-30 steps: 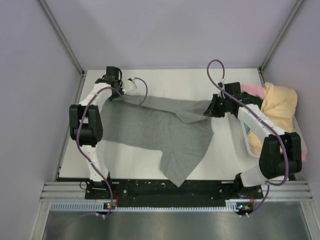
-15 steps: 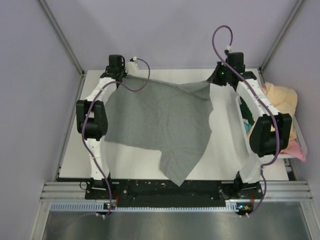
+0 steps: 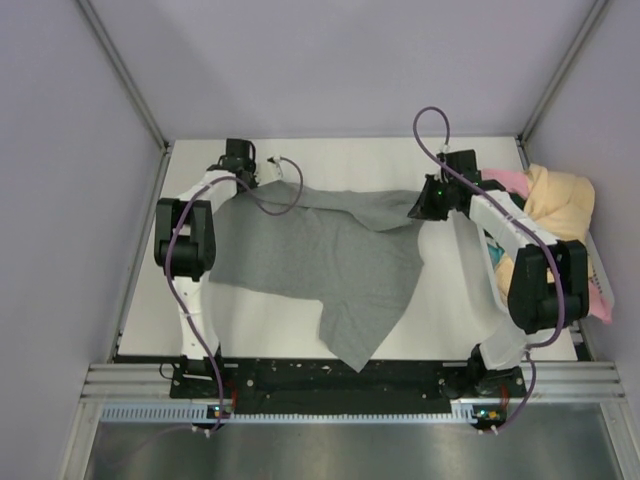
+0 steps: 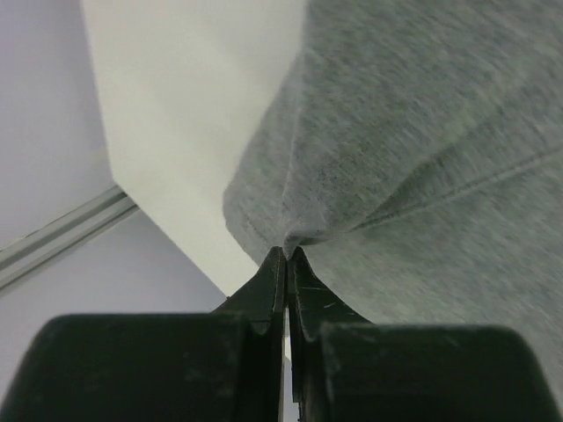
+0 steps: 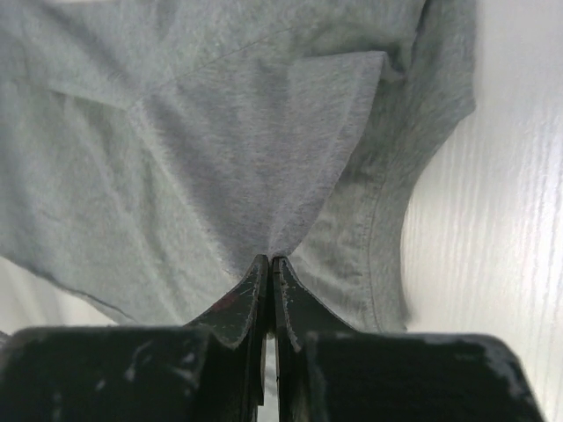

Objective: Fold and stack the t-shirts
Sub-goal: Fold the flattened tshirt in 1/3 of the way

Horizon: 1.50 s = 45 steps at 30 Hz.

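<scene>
We start at the near edge of the table [image 3: 460, 320]. Here a pointed lower portion of the grey t-shirt [image 3: 330, 265] reaches the front rim, close to the black bar between the two arm bases. From that tip the garment widens and runs back across the middle of the white surface. It lies mostly flat there, with shallow creases. Further back, its far edge is lifted off the surface at two points. At the far left, the left gripper [image 3: 241, 180] pinches a bunched fold of the grey fabric. In the left wrist view its fingers [image 4: 273, 286] are pressed together with cloth gathered at the tips and bare table beyond. At the far right, the right gripper [image 3: 418, 208] likewise pinches the shirt. In the right wrist view its fingers [image 5: 253, 290] meet on a peak of fabric, and a stitched hem curves down the right side against the white surface. Between the two grips the far edge sags slightly. At the far right of the table, beside the right arm and apart from the grey shirt, we note a bunched pale yellow t-shirt [image 3: 562, 205]. A pink t-shirt [image 3: 510, 181] shows at its far side. We cannot tell whether either of these two is folded.
</scene>
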Motion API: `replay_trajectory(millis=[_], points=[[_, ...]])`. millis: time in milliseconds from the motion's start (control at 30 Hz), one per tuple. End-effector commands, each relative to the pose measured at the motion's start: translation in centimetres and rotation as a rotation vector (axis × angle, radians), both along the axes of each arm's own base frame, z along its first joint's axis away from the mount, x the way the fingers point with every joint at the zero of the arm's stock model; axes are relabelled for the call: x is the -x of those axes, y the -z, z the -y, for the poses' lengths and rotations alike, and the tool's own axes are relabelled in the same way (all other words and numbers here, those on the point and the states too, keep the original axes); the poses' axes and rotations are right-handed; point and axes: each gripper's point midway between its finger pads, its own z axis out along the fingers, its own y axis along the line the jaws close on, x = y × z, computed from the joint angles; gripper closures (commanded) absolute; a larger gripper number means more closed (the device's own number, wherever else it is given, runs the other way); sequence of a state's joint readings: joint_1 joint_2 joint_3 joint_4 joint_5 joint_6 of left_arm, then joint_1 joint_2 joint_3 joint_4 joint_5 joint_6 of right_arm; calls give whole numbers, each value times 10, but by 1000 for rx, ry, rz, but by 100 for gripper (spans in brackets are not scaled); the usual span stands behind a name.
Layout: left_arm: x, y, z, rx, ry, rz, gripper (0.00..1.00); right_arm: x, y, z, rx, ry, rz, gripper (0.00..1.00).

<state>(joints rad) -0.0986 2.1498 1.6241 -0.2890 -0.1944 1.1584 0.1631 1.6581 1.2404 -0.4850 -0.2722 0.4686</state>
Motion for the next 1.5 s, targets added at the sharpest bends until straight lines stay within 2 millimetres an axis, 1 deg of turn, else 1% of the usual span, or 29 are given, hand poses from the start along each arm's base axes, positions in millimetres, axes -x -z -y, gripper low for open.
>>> replay_trajectory(millis=[0, 67, 167, 267, 333, 500, 567, 667, 700, 733, 767, 833, 867, 900, 967, 1033, 1067, 1133, 1167, 1200, 1233, 1267, 1300, 1367, 1400, 1433, 1467], points=[[24, -19, 0, -13, 58, -74, 100, 9, -28, -16, -53, -42, 97, 100], [33, -13, -2, -26, 62, -119, 100, 13, -27, -12, -40, -30, 100, 100], [37, -12, -7, -44, 63, -141, 100, 18, -26, -10, -31, -30, 101, 100], [34, -14, -15, -66, 51, -136, 100, 20, -23, -9, -25, -33, 98, 100], [28, -20, -22, -73, 26, -120, 100, 19, -23, -8, -20, -29, 97, 100], [21, -26, -38, -92, -4, -113, 100, 17, -26, -4, -15, -26, 107, 100], [23, -24, -39, -98, -1, -120, 100, 18, -27, -4, -16, -28, 109, 100], [28, -16, -37, -94, 10, -147, 99, 23, -21, -7, -26, -42, 87, 100], [30, -14, -36, -98, 10, -151, 94, 23, -18, -8, -35, -45, 78, 100], [31, -14, -36, -97, 8, -151, 84, 24, -14, -10, -47, -47, 68, 100], [30, -13, -36, -95, 2, -145, 66, 26, -10, -15, -64, -57, 59, 100], [27, -17, -36, -84, -16, -126, 46, 27, -4, -21, -97, -64, 48, 100], [25, -20, -34, -75, -22, -115, 40, 27, -3, -24, -107, -67, 42, 100], [23, -26, -31, -61, -27, -99, 36, 25, -1, -25, -110, -66, 41, 100], [23, -43, -15, -14, -20, -63, 33, 17, 4, -22, -90, -47, 41, 100], [27, -61, 19, 43, 34, -28, 31, 8, 10, -17, -67, -26, 35, 100], [31, -67, 35, 65, 59, -20, 30, 3, 15, -16, -58, -19, 27, 100], [43, -82, 75, 114, 131, 3, 30, -8, 23, -12, -50, 4, 12, 100], [50, -85, 93, 142, 168, 2, 30, -12, 28, -10, -49, 17, -3, 100], [59, -89, 116, 183, 219, 0, 30, -20, 29, -9, -50, 29, -2, 100], [68, -89, 135, 213, 264, -11, 31, -25, 32, -7, -46, 37, -7, 100], [81, -88, 166, 279, 344, -40, 32, -30, 36, -5, -35, 49, -12, 100], [93, -85, 187, 321, 387, -67, 34, -35, 38, -3, -27, 60, -12, 100], [121, -74, 235, 382, 492, -146, 44, -44, 43, 1, -22, 80, -19, 100], [134, -69, 253, 400, 526, -182, 48, -46, 47, 2, -25, 89, -29, 100], [147, -62, 273, 414, 572, -227, 51, -49, 52, 4, -28, 99, -40, 100], [160, -57, 290, 427, 609, -269, 51, -53, 53, 6, -28, 109, -42, 100]])
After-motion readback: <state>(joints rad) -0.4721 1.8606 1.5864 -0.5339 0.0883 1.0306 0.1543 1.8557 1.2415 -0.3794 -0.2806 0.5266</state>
